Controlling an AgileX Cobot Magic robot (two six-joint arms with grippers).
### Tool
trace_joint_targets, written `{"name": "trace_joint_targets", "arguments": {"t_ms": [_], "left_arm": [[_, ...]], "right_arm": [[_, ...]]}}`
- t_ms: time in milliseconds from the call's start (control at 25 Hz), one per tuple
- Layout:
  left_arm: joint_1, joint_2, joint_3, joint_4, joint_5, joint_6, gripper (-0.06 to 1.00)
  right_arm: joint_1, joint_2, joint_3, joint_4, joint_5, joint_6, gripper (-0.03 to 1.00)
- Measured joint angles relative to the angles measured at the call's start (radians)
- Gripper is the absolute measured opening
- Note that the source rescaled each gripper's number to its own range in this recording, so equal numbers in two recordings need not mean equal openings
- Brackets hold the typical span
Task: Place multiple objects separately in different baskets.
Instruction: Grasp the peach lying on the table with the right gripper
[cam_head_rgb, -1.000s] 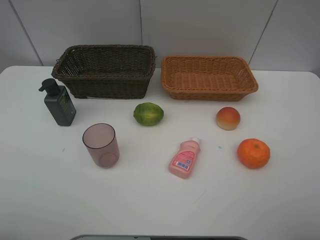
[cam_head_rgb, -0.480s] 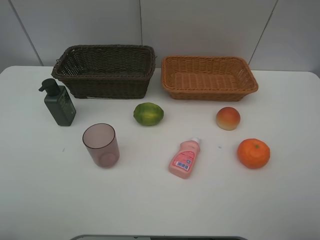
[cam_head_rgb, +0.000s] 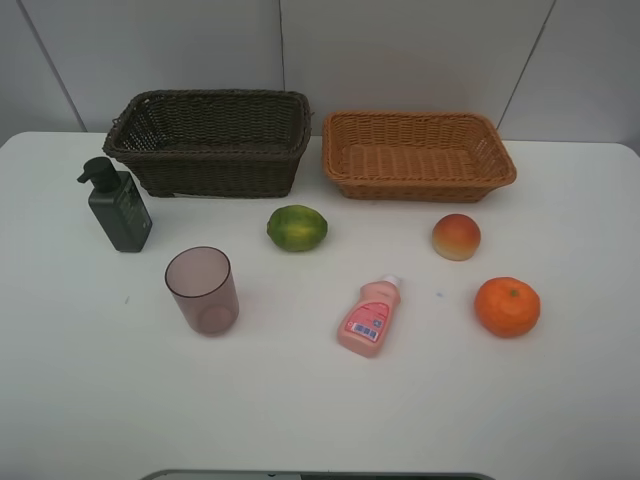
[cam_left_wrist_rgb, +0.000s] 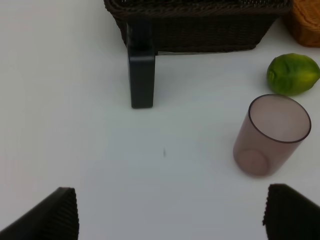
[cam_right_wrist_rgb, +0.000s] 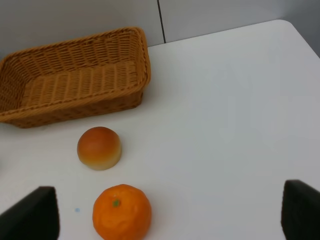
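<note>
Peering through the wrist views, we get only the dark tips of each pincer, cut off by the frame edge. The left gripper (cam_left_wrist_rgb: 175, 215) and the right gripper (cam_right_wrist_rgb: 165, 212) both stand wide apart, gripping nothing. From the left wrist, the dark green pump bottle (cam_head_rgb: 118, 207) has its head lost against the dark brown basket (cam_head_rgb: 220, 175) behind it, and the light tan basket (cam_head_rgb: 420, 185) is clipped to a corner. The print on the small pink bottle (cam_head_rgb: 370, 318) is too small for us to read. The two baskets sit side by side at the back of the white table (cam_head_rgb: 300, 420). In front of them the green fruit (cam_head_rgb: 297, 228), peach-red fruit (cam_head_rgb: 456, 237), orange (cam_head_rgb: 507, 306), both bottles and the upright pink cup (cam_head_rgb: 203, 290) rest well apart from one another. A pale tiled wall (cam_head_rgb: 400, 50) rises behind. A grey strip (cam_head_rgb: 320, 476) at the near edge is cut off.
</note>
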Motion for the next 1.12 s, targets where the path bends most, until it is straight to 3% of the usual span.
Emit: {"name": "trace_joint_targets", "arguments": {"t_ms": [240,640,1120], "left_arm": [[0.000,0.000,0.000,0.000,0.000,0.000,0.96],[0.000,0.000,0.000,0.000,0.000,0.000,0.96],[0.000,0.000,0.000,0.000,0.000,0.000,0.96]], "right_arm": [[0.000,0.047,-0.006,0.000,0.000,0.000,0.96],[0.000,0.520,-0.218,0.014,-0.012,0.000,0.96],[0.000,0.881,-0.264,0.015,-0.212,0.000,0.96]]}}
